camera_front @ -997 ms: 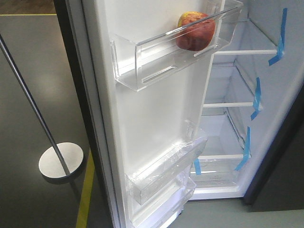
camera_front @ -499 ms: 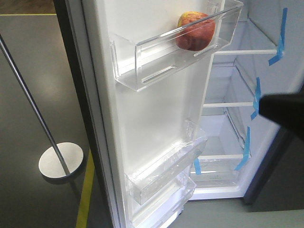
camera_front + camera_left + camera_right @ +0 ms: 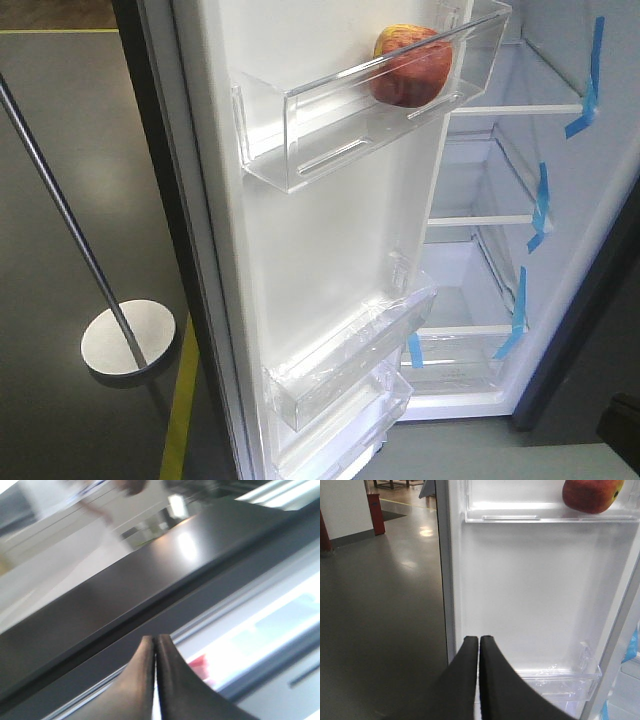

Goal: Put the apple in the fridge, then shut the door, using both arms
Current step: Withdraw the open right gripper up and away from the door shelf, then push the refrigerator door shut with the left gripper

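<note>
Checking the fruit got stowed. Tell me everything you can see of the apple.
The apple is round and red with a yellow patch on top, and its skin looks smooth. It sits in the clear upper bin on the open door, at the bin's right end in the front view, resting on its floor. Nothing grips it.

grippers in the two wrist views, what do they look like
The left gripper has two black fingers with a slight sheen, broad at the base and curving to narrow tips. The right gripper is the same shape but matte black. No cables or markings show.
</note>
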Controlling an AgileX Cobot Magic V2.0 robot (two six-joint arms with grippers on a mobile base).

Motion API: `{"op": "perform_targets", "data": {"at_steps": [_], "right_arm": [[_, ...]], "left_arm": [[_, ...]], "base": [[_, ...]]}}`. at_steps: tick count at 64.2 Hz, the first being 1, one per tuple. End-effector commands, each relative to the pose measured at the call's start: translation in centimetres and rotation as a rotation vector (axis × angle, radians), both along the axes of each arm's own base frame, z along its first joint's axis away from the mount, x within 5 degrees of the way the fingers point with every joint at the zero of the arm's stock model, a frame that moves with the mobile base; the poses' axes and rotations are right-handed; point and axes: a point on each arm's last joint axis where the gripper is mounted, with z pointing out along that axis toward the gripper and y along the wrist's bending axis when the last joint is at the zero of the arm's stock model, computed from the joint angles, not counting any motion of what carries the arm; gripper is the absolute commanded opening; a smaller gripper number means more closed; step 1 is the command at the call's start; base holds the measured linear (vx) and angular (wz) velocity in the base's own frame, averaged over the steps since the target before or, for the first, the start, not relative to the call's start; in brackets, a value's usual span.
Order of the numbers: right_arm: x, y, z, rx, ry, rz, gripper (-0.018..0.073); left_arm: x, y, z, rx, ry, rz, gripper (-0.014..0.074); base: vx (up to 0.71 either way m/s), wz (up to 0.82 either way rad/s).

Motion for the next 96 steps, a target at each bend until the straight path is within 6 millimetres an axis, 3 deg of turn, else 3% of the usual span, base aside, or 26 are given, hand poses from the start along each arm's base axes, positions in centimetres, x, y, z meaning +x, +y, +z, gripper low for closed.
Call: {"op": "perform_targets", "data": {"at_steps": [1,20,31,45,57,66,83,96], "right_arm": [[0.3,-0.2,1.2,0.061,-0.052,-0.038,-0.0004],[0.3,-0.2,1.2,0.066,-0.052,-0.036,-0.0004],[0.3,-0.1,1.2,0.066,-0.051,-0.035,-0.0004],[0.2,-0.1,1.2,0.064,-0.051,-0.035,-0.0004],[0.2,-0.1,1.2,0.064,-0.051,-0.035,-0.0003],[0.2,-0.1,1.2,0.063,-0.051,-0.034,-0.0003],[0.2,-0.1,1.2,0.063,-0.049,-0.032,-0.0003],[0.2,-0.1,1.2,0.063,-0.049,-0.032,-0.0003]], "left_arm": [[0.1,-0.2,2.8,0.023,-0.023,-0.017,-0.0006],[3.6,-1.2,10.0,0.276,0.002,-0.084,-0.0004],[7.5,-1.0,14.2,0.421,-0.031,-0.016,0.0005],[14.4,-1.3,18.5,0.514,-0.020,-0.032,0.0053],[21.1,-2.0,20.1,0.498,0.024,-0.130,0.0125],[25.8,-2.5,20.5,0.333,0.035,-0.206,0.0172],[30.8,-3.4,20.8,0.113,0.010,-0.358,0.0186],[33.4,-4.3,19.2,0.012,-0.002,-0.501,0.0197]], "base": [[0.00,0.00],[0.00,0.00],[0.00,0.00],[0.00,0.00],[0.00,0.00],[0.00,0.00],[0.00,0.00],[0.00,0.00]]}}
